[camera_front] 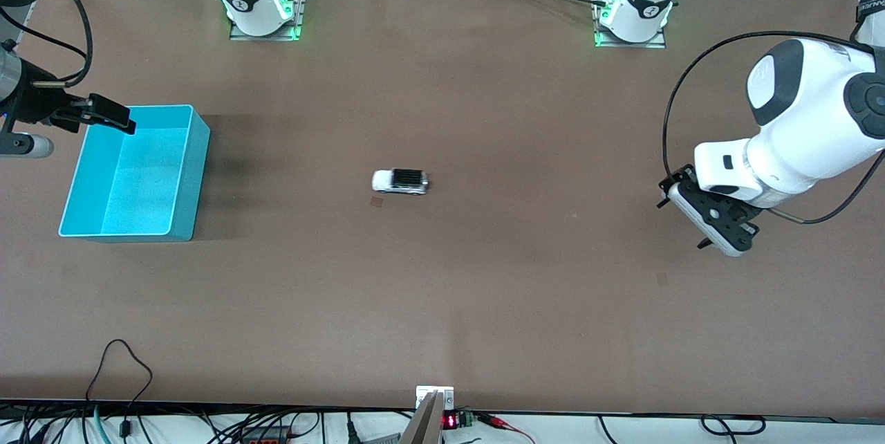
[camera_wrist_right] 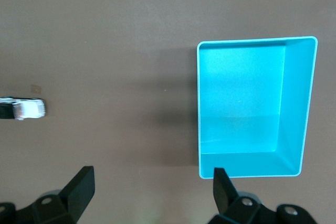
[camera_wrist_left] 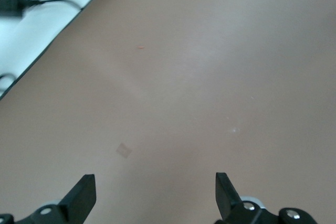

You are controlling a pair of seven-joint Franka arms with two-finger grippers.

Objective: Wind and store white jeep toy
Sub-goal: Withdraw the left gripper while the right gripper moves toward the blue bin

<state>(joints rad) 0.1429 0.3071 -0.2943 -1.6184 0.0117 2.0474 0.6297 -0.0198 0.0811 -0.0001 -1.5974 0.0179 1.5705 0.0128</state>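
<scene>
The white jeep toy (camera_front: 399, 181) stands on its wheels near the middle of the brown table, black roof panel up; the right wrist view catches its front end (camera_wrist_right: 25, 108) at the frame's edge. The turquoise bin (camera_front: 199, 153) sits toward the right arm's end of the table with nothing in it (camera_wrist_right: 241, 93). My right gripper (camera_front: 107, 115) hangs open over the bin's rim, and nothing is between its fingers (camera_wrist_right: 152, 190). My left gripper (camera_front: 684, 219) hovers open over bare table toward the left arm's end, its fingers (camera_wrist_left: 84, 198) wide apart around nothing (camera_wrist_left: 156, 192).
A small square tape mark (camera_front: 377, 202) lies just nearer the camera than the jeep. Cables (camera_front: 124, 361) run along the table's near edge. Both arm bases (camera_front: 263, 1) stand at the far edge. The table's edge (camera_wrist_left: 47, 51) shows in the left wrist view.
</scene>
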